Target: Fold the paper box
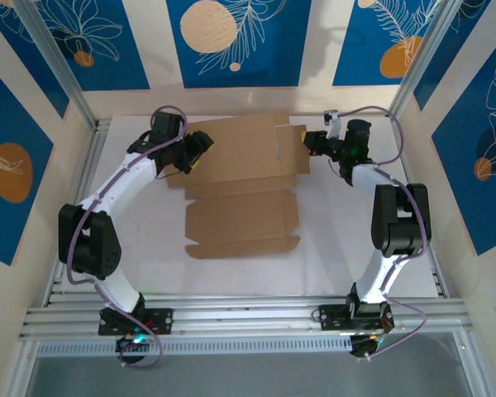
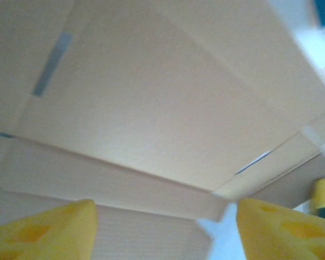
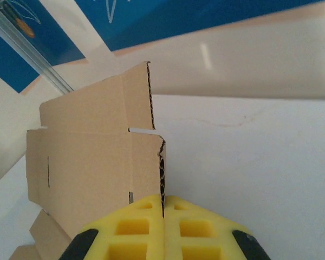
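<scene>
The paper box [image 1: 244, 186] lies in the middle of the white table [image 1: 339, 248], between the two arms, and it is mostly a die-cut sheet rather than a box. Its near half lies flat, with the scalloped front flap and small side tabs spread out on the surface. The far half appears lifted along a crease, and in the right wrist view that raised part [image 3: 97, 157] stands up off the table with its corrugated edge running roughly vertical. The right gripper [image 1: 308, 141] is at the far right edge of the sheet, and its yellow pads [image 3: 135, 227] are pressed together on that cut edge, pinching the cardboard with no gap between them. The left gripper [image 1: 200, 147] is at the far left edge. Its yellow fingers [image 2: 49, 230] stand well apart, with the pale upper face of the cardboard [image 2: 151, 108] close in front of them but nothing clamped. By my reading the job is at an early stage: one far panel is being raised, held on the right side alone. No side walls are up, no tabs are tucked, and the near flaps are untouched. Blue patterned panels [image 1: 231, 33] wall in the table behind and to both sides.
</scene>
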You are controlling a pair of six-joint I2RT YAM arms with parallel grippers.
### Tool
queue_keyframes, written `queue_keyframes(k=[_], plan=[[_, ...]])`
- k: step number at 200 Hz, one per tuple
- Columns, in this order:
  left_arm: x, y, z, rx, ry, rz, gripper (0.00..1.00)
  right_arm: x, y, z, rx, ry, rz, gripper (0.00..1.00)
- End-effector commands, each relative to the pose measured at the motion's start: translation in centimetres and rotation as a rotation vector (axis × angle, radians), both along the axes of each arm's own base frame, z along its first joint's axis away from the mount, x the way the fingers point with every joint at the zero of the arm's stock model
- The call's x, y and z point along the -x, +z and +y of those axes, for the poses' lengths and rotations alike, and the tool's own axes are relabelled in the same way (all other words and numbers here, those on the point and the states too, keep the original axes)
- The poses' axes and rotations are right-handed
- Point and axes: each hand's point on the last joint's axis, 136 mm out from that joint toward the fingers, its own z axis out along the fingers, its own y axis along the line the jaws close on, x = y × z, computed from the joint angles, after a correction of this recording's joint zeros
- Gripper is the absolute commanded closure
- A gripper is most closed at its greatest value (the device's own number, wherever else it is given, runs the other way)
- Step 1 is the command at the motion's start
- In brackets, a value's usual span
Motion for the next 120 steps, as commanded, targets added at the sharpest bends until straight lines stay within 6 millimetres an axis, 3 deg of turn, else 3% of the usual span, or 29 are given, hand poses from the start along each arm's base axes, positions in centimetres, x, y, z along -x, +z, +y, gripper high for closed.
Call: queue_keyframes(k=[1,49,93,120], plan=[[-1.5,2.9,-0.8,0.229,0.150,0.054,0.17,1.2,4.9,1.3,0.072,0.028,-0.269,1.00],[-3.9,2.8,-0.8,0.324,0.308,0.115,0.03,3.6,5.8,2.3,0.183,0.023,-0.393,1.00],[-5.4,1.3,-0.3,0.326,0.388,0.159,0.03,5.3,6.2,3.2,0.219,0.037,-0.445,1.00],[-7.4,1.8,0.3,0.364,0.382,0.093,0.05,5.7,6.3,3.6,0.235,0.048,-0.455,1.00]])
